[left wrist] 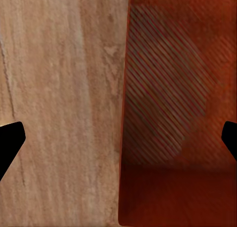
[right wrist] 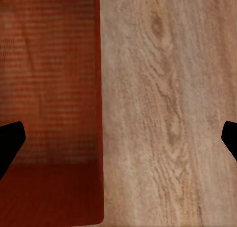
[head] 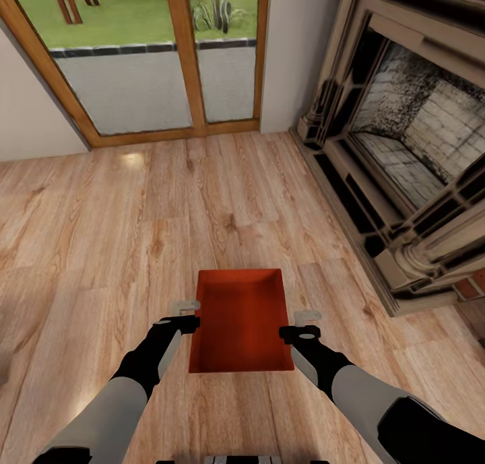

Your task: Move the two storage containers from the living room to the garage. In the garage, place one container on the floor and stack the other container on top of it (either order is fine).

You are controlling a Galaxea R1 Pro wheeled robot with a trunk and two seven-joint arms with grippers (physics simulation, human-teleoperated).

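One storage container (head: 241, 319) sat on the light wood-plank floor (head: 101, 235) of the living room, directly in front of the robot and between its two arms. Its long axis ran away from the robot toward the glass doors (head: 155, 53), so its long walls faced the arms. The left end effector (head: 183, 314) stood just beside the container's left wall and the right end effector (head: 304, 322) just beside its right wall, each about halfway along. Both were about equally near, which suggested a two-armed lift by the long walls.

In the left wrist view, the orange-red wall edge (left wrist: 124, 138) ran between the two dark fingertips (left wrist: 10, 140), which stood wide apart with the wall straddled but not pinched. The right wrist view showed the same: the wall edge (right wrist: 100, 113) between spread fingertips (right wrist: 10, 143). Both end effectors were released, grasping nothing.

The container was open-topped and held nothing; its flat bottom showed bare. The brick fireplace (head: 404, 134) stood at the floor's right edge, well apart from the container.
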